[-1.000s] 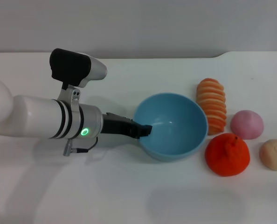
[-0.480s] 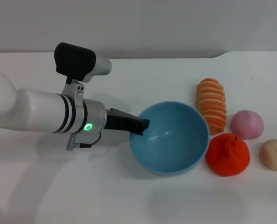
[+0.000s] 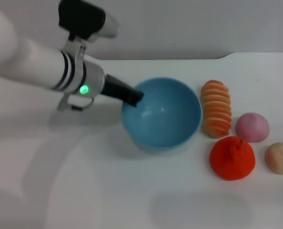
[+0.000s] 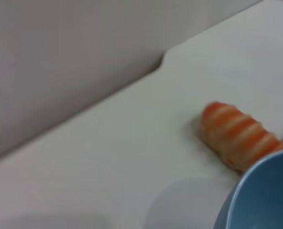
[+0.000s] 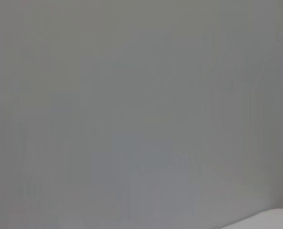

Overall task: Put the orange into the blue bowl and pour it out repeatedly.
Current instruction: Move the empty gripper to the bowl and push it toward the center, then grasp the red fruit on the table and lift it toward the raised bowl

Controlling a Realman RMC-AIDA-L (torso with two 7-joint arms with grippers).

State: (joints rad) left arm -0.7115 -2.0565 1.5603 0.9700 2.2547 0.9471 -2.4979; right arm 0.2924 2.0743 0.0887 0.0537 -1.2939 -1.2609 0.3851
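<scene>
1. The left gripper [image 3: 133, 97] is clamped on the rim of the blue bowl [image 3: 161, 114], one finger inside the wall and, as far as the head view allows, the other outside it; the bowl appears lifted clear of the table [image 3: 108, 191] and tipped a little, its mouth turned away from the jaws.
2. The bowl is empty. The orange [image 3: 232, 158] sits on the table well beyond the bowl's far side from the jaws, just past the striped loaf [image 3: 216, 108].
3. The right gripper is not in view; its wrist camera shows only a blank grey surface.
4. To do this step well, the robot should probably bring the bowl back level and set it down flat near the orange, keeping the pinch firm so the smooth rim does not slip, and avoid nudging the loaf, which lies just beside the bowl's far wall.
5. Count: one blue bowl, one orange, one striped loaf, one pink bun [image 3: 252, 127], one beige bun [image 3: 280, 158].
</scene>
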